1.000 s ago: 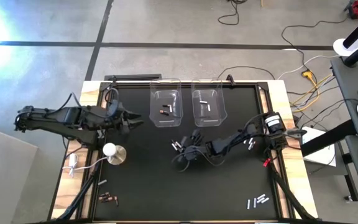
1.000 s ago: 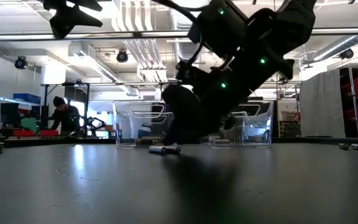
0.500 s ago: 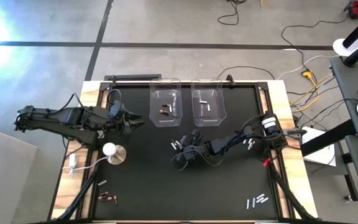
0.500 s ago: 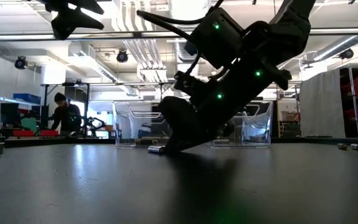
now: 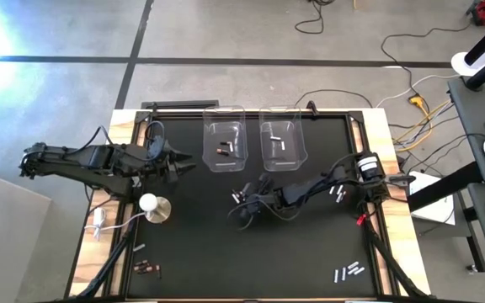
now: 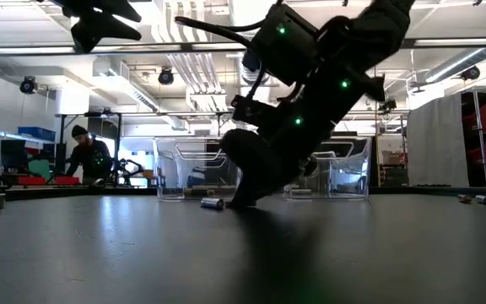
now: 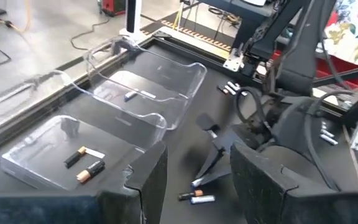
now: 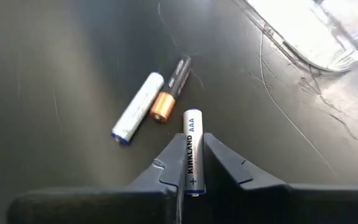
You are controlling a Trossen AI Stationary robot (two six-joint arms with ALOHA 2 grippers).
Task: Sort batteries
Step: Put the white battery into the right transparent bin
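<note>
Battery (image 8: 191, 151) | pinched in right gripper (image 8: 190, 163) | left gripper (image 7: 194, 180) wide, empty

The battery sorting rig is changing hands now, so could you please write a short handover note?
Right gripper: shut on a white Kirkland AAA battery at table centre.
Left gripper: open, empty, waiting beside the left bin.
Done: two dark batteries in the left bin, one white battery in the right bin.
Left: a white-and-dark pair by the right gripper, plus loose groups at the front left, front right and right edge.
</note>
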